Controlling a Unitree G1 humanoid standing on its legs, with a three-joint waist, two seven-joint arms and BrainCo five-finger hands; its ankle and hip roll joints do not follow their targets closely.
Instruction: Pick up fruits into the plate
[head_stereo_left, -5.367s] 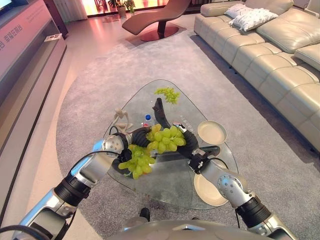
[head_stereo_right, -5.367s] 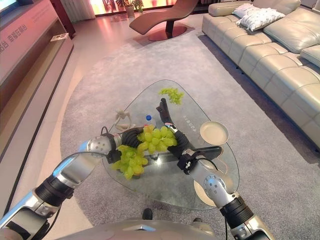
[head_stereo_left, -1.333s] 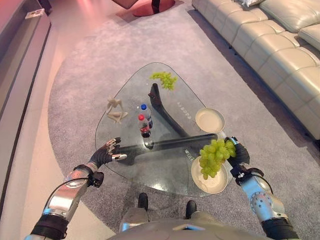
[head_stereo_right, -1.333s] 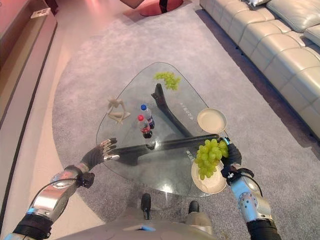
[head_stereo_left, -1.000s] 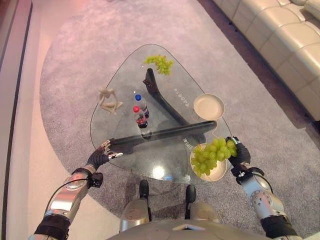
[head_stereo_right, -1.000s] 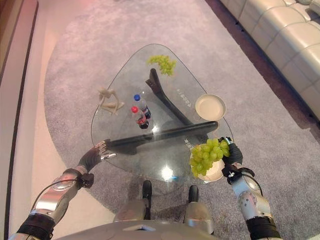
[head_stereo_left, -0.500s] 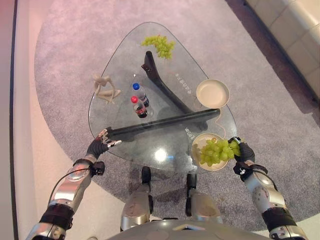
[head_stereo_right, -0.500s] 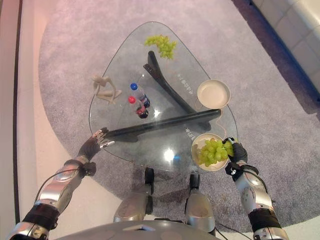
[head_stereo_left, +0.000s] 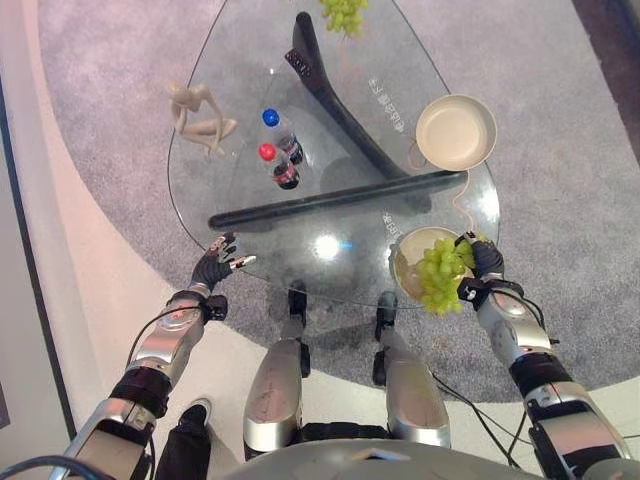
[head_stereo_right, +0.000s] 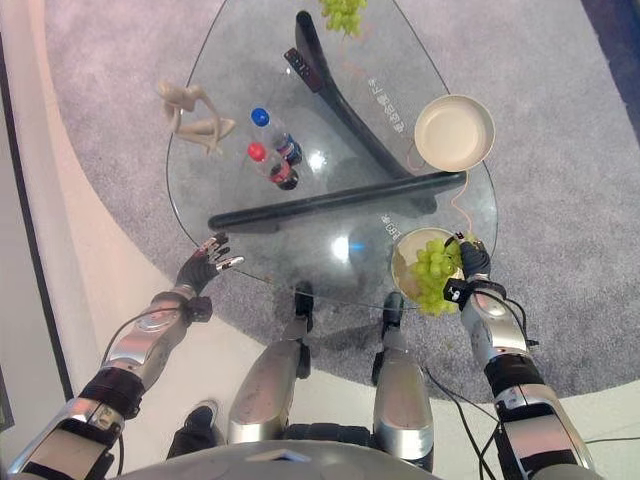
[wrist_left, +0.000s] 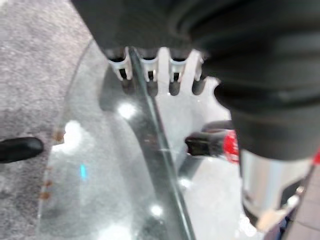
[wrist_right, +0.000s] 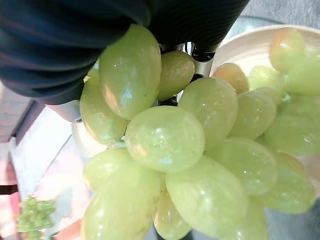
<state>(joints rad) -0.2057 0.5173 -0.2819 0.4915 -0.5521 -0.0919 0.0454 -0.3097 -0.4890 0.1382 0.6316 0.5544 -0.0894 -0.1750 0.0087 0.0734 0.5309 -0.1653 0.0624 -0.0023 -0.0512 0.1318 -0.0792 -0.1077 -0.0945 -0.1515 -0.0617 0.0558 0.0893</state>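
Bunch of pale green grapes (head_stereo_left: 440, 274) hangs from the right hand (head_stereo_left: 484, 260), whose fingers are curled round its stem end; the bunch sits over the near cream-coloured round plate (head_stereo_left: 405, 256) at the near right corner of the triangular glass-topped coffee table (head_stereo_left: 240, 150), its lower grapes drooping past the plate's near rim and the table edge. In the right wrist view the grapes (wrist_right: 165, 140) crowd against the palm, with the plate's pale rim (wrist_right: 240, 47) just beyond. Whether the bunch rests on the plate or is held clear of it, cannot tell. Step in hand, by my reading: placing this bunch. Next move calls for shifting it inward over the plate's centre before letting go, else it may slide off the edge. A second cream plate (head_stereo_left: 455, 132) lies farther along the right side, bare. A second green grape bunch (head_stereo_left: 344, 14) lies at the far tip. Two small capped bottles (head_stereo_left: 278, 155) stand mid-table and a beige seated figurine (head_stereo_left: 197, 115) at the left edge. Left hand (head_stereo_left: 217, 265) hovers above the near left edge, fingers straight, holding nothing.
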